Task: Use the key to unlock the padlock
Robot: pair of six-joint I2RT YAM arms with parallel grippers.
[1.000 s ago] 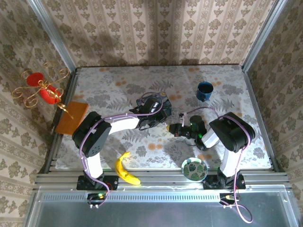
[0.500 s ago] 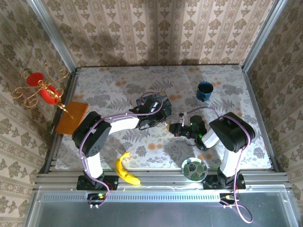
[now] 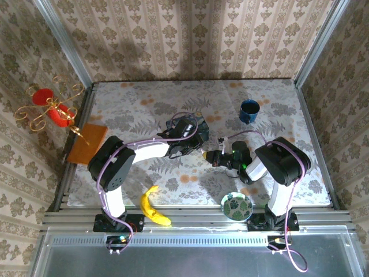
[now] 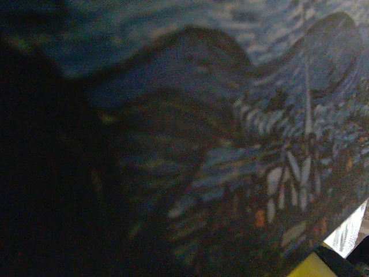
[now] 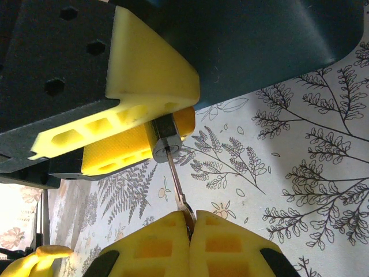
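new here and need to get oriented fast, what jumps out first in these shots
Mid-table, the two arms meet tip to tip: the right gripper is shut on a thin key whose tip sits at the keyhole of the padlock, which the left gripper clamps. A blue painted tin sits right under the left wrist, and a banana lies by the left arm's base.

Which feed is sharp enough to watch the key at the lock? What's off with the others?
Right wrist: sharp and well lit on the thin metal key at the small silvery padlock. Left wrist: dark, blurred, close against the blue painted tin. Top external: evenly lit, padlock too small to judge.
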